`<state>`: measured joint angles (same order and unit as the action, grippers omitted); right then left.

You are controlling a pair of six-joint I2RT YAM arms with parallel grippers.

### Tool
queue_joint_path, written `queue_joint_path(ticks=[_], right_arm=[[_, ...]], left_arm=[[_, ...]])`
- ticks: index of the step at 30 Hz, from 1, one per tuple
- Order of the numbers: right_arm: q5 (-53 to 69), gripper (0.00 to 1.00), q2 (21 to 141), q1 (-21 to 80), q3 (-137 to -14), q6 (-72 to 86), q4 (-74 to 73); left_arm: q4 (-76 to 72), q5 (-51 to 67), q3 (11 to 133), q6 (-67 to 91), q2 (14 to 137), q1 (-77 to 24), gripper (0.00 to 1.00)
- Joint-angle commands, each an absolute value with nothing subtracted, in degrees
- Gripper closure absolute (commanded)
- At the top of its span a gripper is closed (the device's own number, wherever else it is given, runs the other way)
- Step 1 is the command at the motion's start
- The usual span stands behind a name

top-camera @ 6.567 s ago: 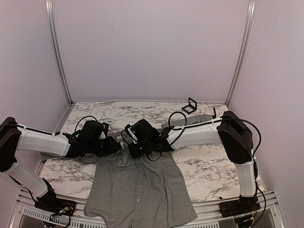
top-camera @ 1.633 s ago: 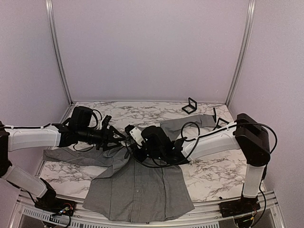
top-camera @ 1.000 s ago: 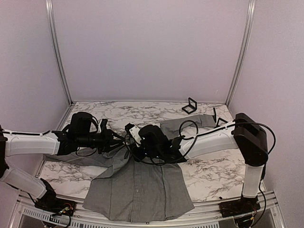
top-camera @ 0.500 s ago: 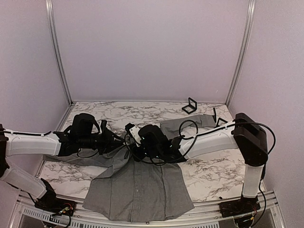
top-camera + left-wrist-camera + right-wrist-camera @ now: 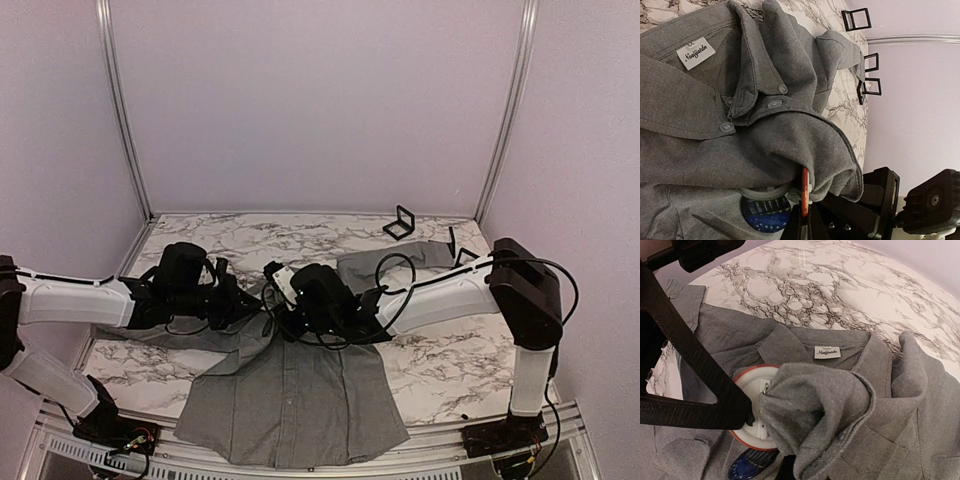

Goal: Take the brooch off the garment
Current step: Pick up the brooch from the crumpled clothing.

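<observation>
The grey garment (image 5: 290,400) lies on the marble table, its collar toward the back. In the right wrist view the brooch (image 5: 740,412) is a round disc with a red rim and a white back, its pin caught in a raised fold of cloth (image 5: 815,410). My left gripper (image 5: 804,214) is shut on the brooch's red edge (image 5: 804,192), seen edge-on. One black left finger (image 5: 695,405) covers the disc's left side. My right gripper (image 5: 789,467) is shut on the fold of the garment beside the pin, its fingers mostly hidden under cloth. From above, both grippers (image 5: 245,302) (image 5: 280,312) meet at the collar.
A second round blue badge (image 5: 765,212) sits on the shirt just below the brooch. Small black brackets (image 5: 400,222) (image 5: 455,245) stand at the back right of the table (image 5: 440,350). One sleeve (image 5: 385,262) trails toward the back right.
My left gripper has risen a little at the collar and closed on the brooch's rim. The right gripper has opened and closed again on a fold and lifted it a little.
</observation>
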<state>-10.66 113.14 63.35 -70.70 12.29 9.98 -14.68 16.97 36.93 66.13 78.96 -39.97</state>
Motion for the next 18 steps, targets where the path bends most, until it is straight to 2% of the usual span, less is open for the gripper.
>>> queue_joint_path(ticks=[1,4,12,18], right_arm=[[-10.9,1.0,113.0,63.1,-72.3,12.9,11.1],[-11.3,1.0,112.3,62.8,-71.1,12.4,11.3],[-9.5,1.0,109.4,60.7,-67.7,8.3,13.2],[-8.5,1.0,109.4,60.3,-69.2,6.8,12.0]], left_arm=[[-10.4,15.7,39.7,62.9,79.8,-40.2,1.0],[-6.5,16.0,42.1,58.8,79.5,-39.9,1.0],[5.6,28.8,48.7,43.3,82.8,-36.7,1.0],[9.2,33.0,50.9,36.4,85.9,-36.6,1.0]])
